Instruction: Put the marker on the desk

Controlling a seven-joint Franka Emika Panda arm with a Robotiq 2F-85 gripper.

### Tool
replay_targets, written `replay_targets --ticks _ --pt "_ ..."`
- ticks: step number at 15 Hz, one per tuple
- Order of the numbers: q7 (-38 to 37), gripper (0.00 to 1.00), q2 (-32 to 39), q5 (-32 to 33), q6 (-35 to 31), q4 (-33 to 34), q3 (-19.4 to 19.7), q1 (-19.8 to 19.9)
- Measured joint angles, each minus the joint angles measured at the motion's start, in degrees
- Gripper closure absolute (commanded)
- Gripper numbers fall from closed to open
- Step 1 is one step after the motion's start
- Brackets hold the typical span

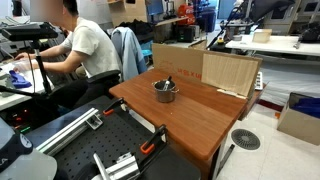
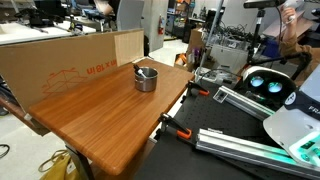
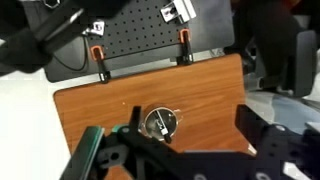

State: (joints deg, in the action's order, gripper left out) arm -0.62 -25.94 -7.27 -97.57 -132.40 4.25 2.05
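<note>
The marker [image 3: 163, 126] lies inside a metal cup [image 3: 151, 121], whitish with a dark end, leaning on the rim. The cup stands upright on the reddish-brown desk [image 3: 95, 110], near its far side in both exterior views [image 1: 165, 93] [image 2: 146, 80]. The marker's tip [image 2: 140, 68] sticks out over the cup's rim. My gripper [image 3: 190, 118] is open and empty, high above the desk, looking straight down. The cup sits roughly midway between its fingers in the wrist view. The gripper does not show in either exterior view.
A cardboard sheet [image 1: 228, 72] and boxes [image 2: 70, 55] stand along the desk's back edge. A black perforated bench with metal rails and orange-handled clamps [image 3: 140, 35] adjoins the desk [image 1: 100, 150]. A person [image 1: 80, 50] sits at a white table nearby.
</note>
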Motion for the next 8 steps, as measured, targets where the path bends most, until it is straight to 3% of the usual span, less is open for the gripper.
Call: replay_targets --ticks 8 --pt "1.55 0.00 7.12 2.22 -2.84 -0.08 -0.51 0.00"
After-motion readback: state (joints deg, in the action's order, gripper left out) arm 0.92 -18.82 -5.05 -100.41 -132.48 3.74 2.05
